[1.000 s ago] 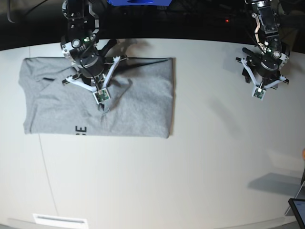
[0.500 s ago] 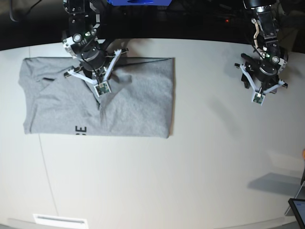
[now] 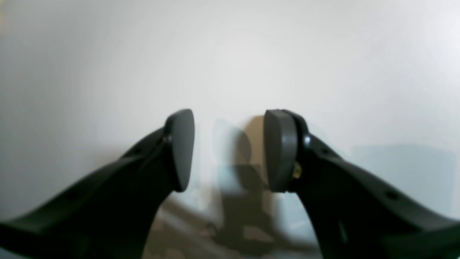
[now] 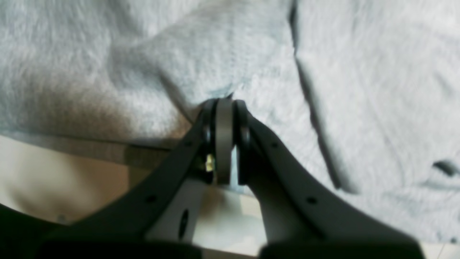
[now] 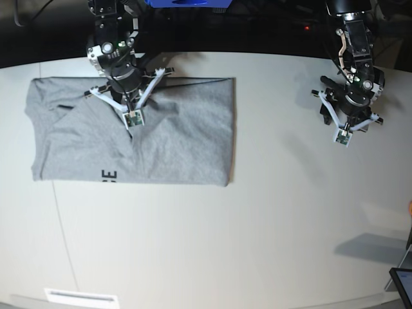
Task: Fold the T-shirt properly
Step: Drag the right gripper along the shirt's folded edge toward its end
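The grey T-shirt [image 5: 132,132] lies folded at 10 o'clock on the white bench [image 5: 257,244]. The right gripper [image 4: 224,108] pinches its cloth. The left gripper [image 3: 228,147] is spread wide at 2 o'clock.

White counter [image 5: 257,225] seen, curved far edge against dark background. Grey T-shirt [image 5: 180,145] laid flat on far-left part, folded to rectangle, black lettering at near edge. White label strip [image 5: 80,297] lying by near-left edge.

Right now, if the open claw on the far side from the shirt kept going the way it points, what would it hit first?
Probably just the bare white table. The left gripper has nothing between its open jaws or ahead, though the depth is hard to judge.
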Robot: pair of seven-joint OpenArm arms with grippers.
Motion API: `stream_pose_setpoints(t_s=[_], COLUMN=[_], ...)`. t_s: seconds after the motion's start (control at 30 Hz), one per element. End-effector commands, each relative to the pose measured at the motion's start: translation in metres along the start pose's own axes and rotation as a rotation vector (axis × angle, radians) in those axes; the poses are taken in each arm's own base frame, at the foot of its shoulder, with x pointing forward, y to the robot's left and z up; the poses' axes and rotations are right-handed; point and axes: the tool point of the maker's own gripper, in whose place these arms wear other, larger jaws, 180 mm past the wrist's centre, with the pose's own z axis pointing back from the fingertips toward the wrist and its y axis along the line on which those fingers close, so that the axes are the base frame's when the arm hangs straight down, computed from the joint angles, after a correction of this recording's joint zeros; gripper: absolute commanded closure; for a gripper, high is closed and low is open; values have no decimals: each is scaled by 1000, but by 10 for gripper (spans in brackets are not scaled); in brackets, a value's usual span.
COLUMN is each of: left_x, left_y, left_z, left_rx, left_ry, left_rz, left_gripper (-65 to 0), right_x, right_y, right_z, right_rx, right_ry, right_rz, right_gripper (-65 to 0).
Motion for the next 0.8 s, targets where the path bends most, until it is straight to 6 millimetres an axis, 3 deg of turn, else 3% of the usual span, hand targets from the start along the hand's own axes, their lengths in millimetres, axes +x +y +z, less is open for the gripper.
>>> stream_pose_setpoints(t_s=[0.0, 0.3, 0.67, 0.77], left_x=[-3, 27, 28, 28], left_y=[1, 3, 4, 4], left_z=[2, 11, 10, 10], left_rx=[-3, 22, 22, 21], left_ry=[21, -60, -62, -60], left_rz=[-19, -25, -24, -23], left_gripper=[-309, -309, -309, -309], right_x=[8, 10, 1, 1], right_y=[-2, -1, 0, -7], right_z=[4, 5, 6, 7], right_rx=[-16, -41, -45, -88], right_ry=[-37, -48, -31, -38], right_rz=[-31, -84, -100, -174], right_gripper=[-7, -7, -16, -17])
